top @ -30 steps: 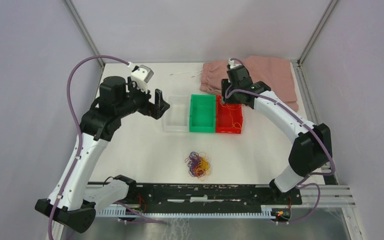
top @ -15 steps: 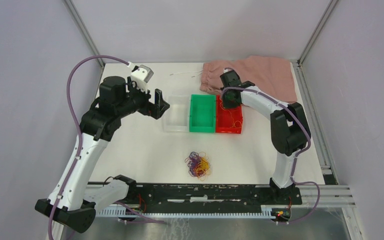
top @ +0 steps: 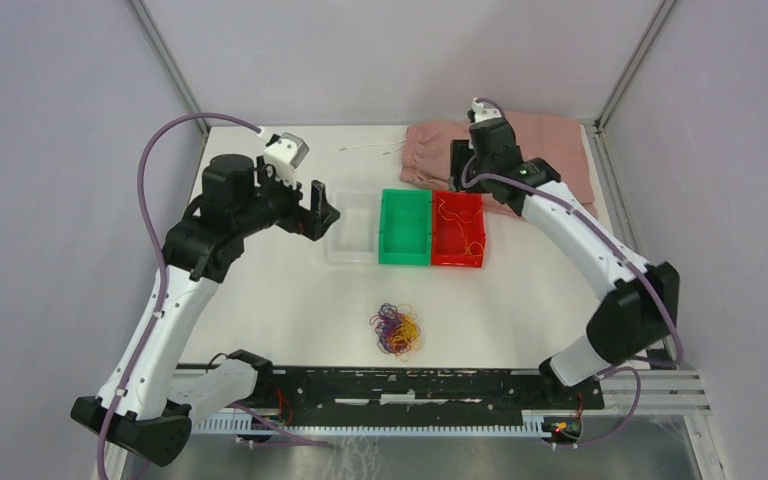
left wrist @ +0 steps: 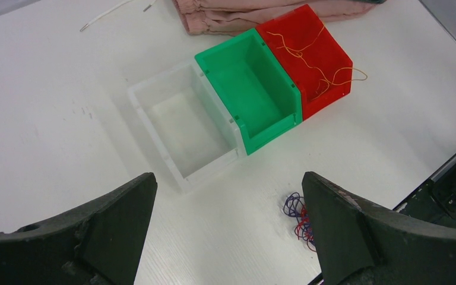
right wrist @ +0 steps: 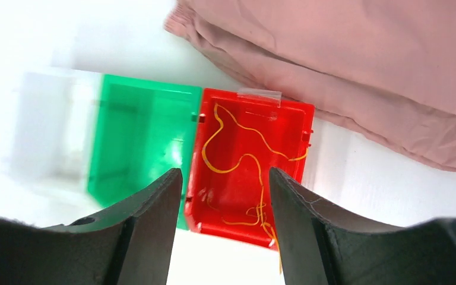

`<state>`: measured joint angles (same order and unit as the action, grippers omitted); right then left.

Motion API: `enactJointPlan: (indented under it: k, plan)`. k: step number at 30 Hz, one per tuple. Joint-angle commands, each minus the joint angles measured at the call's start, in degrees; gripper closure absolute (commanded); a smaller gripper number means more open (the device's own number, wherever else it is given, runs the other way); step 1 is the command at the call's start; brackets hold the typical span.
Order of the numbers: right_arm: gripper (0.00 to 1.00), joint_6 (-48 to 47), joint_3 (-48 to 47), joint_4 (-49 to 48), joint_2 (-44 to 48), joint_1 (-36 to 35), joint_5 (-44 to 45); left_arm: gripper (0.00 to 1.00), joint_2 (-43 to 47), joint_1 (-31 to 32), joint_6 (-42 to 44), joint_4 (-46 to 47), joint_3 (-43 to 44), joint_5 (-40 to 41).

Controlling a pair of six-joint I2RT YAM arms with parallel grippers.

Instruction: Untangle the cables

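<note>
A tangled clump of yellow-orange, red and dark purple cables (top: 397, 331) lies on the white table in front of the bins; its edge (left wrist: 300, 217) shows beside my left finger. Loose yellow-orange strands (top: 457, 215) lie in the red bin (top: 457, 260), and one loops over its wall (left wrist: 356, 74). High above the table, by the clear bin (top: 350, 255), hangs my left gripper (top: 322, 210), wide open and holding nothing (left wrist: 228, 178). My right gripper (top: 460, 165) hovers above the red bin's far end, open and empty (right wrist: 224, 172), with the strands (right wrist: 243, 160) below it.
A green bin (top: 404, 258) stands between the clear and red bins. A pink cloth (top: 550, 150) lies at the back right, just behind the red bin, with its white drawstring (top: 370, 148) trailing left. Metal frame posts rise at the table's back corners.
My right gripper dipped to the red bin, part open, then rose again toward the cloth's edge and opened wider. The left arm and the clump have not moved.
</note>
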<state>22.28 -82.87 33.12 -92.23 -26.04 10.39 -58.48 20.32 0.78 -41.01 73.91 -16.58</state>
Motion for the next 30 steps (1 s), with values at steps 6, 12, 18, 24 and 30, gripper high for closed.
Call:
enactJointPlan:
  k: [6, 12, 18, 24, 30]
  plan:
    - [0.45, 7.3, 20.4, -5.1, 20.2, -15.5, -4.9, 0.01, 1.9, -0.3, 5.0, -0.3, -2.5, 0.5]
    - [0.51, 18.0, 36.7, -15.6, 24.8, -23.4, -16.0, 0.01, 2.6, -0.3, 6.8, -1.7, -2.5, -2.2]
    - [0.53, 18.9, 41.9, -23.1, 20.5, -24.3, -22.6, 0.01, 3.2, -0.3, 6.9, -2.6, -2.6, -4.6]
    - [0.62, 18.3, 42.6, -27.6, 14.5, -24.2, -23.1, 0.01, 4.1, -0.3, 7.1, -3.3, -2.5, -4.7]
    - [0.75, 17.3, 42.3, -29.4, 12.9, -24.3, -23.4, 0.01, 4.4, -0.3, 7.4, -3.4, -2.2, -5.0]
